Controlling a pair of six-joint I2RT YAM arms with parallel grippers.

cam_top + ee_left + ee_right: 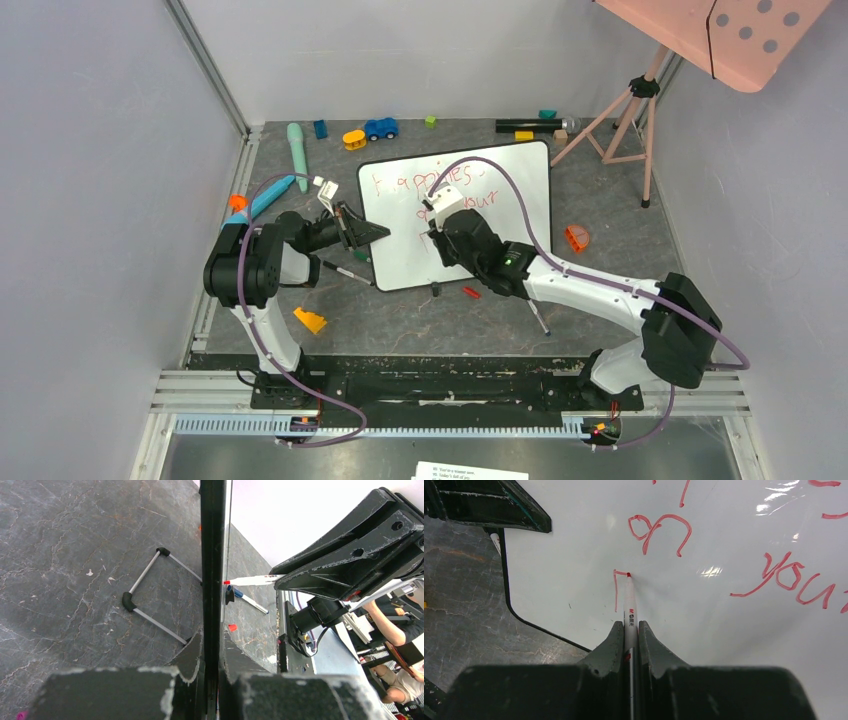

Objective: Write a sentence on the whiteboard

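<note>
The whiteboard [510, 200] is held up above the dark table, with the red sentence [430, 183] in its upper left part. My left gripper [365, 235] is shut on the board's left edge. In the left wrist view the black rim [212, 555] runs edge-on between the jaws of the left gripper [214, 635]. My right gripper [437, 232] is over the board, shut on a red marker [629, 600]. The right gripper [630, 625] holds the marker tip on the whiteboard [724, 645], at a fresh red stroke below the words "on" and "your" of the sentence [659, 530].
A pink dotted panel [740, 30] on a tripod stands at the back right. Small toys, among them a blue car [380, 128] and a green tube [297, 150], lie behind the board. An orange piece [577, 237], a red cap [471, 292] and a yellow wedge [310, 320] lie nearby.
</note>
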